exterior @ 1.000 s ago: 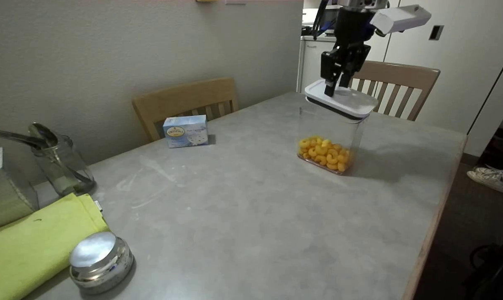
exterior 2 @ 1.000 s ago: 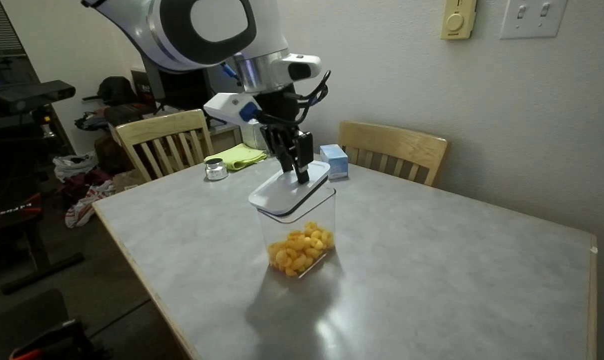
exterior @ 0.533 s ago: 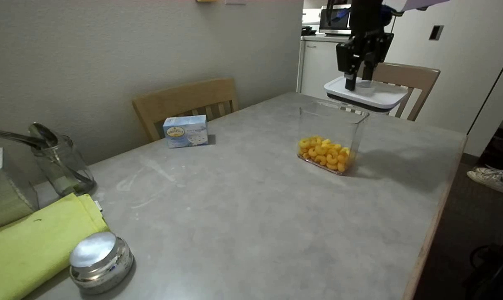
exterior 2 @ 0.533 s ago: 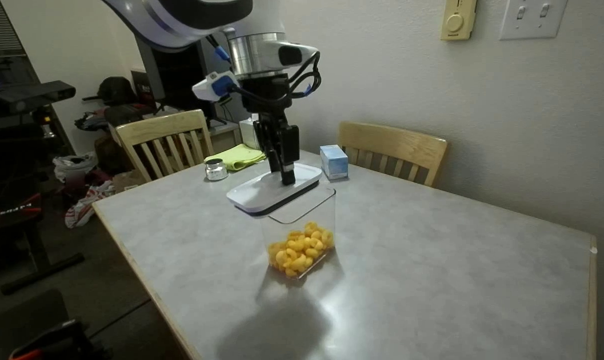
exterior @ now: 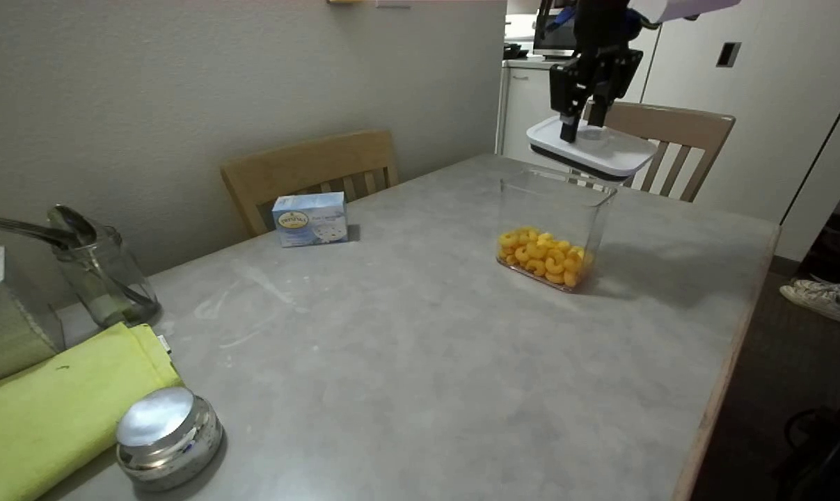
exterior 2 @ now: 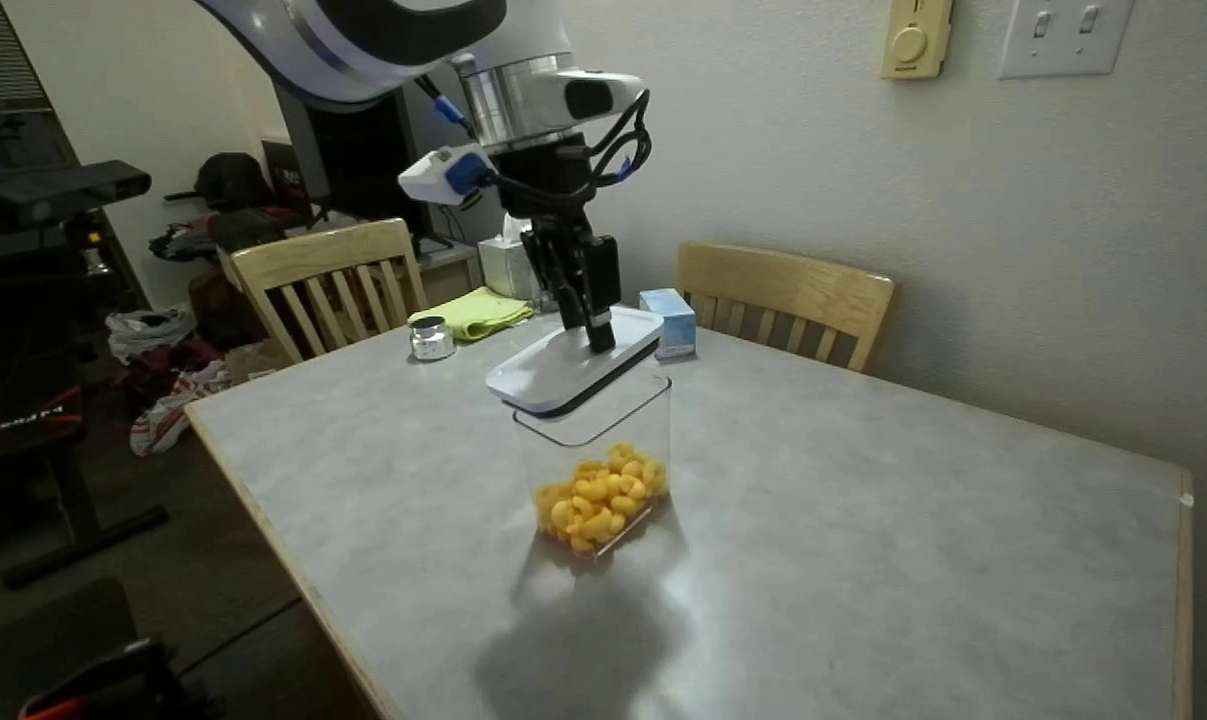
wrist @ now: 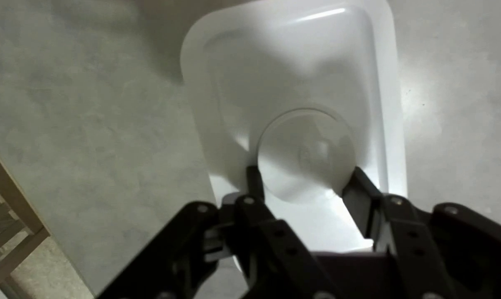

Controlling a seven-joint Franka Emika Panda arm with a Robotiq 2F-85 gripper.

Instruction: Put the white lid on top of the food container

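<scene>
With the jaws gripping the white lid, misaligned lowering (it seems offset) could shove the food container toward an edge of the surface.

In the wrist view, the top border crops the white lid and the fingers hide part of its lower end. In an exterior view, the lid covers some rim of the food container. In an exterior view, the left border cuts off the yellow-green cloth; small print on the tea box is illegible.
</scene>
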